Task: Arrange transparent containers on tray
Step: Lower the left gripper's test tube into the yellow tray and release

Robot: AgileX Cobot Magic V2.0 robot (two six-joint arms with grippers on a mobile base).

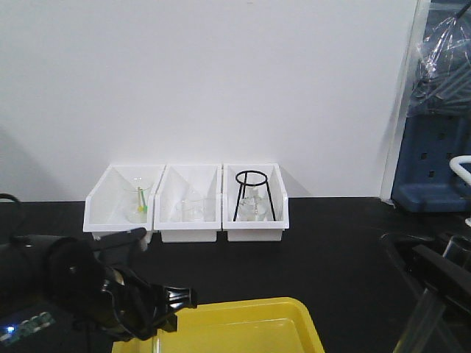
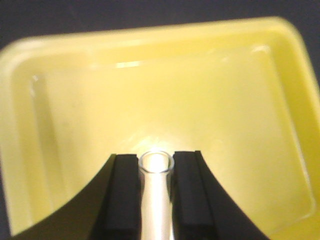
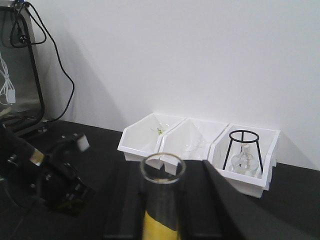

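My left claw (image 2: 156, 162) clenched on tube (image 2: 156, 210), low over tray (image 2: 150, 37), 9 o'clock side. Right claw (image 3: 165, 172) grips second tube (image 3: 161, 200). Risk I see: dropping high, glass rolls, cracks on rim.

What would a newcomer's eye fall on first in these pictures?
The bright yellow tray at the front, close to the left gripper, which grips a clear test tube. The right gripper grips a second test tube. Three white bins stand in a row at the back.
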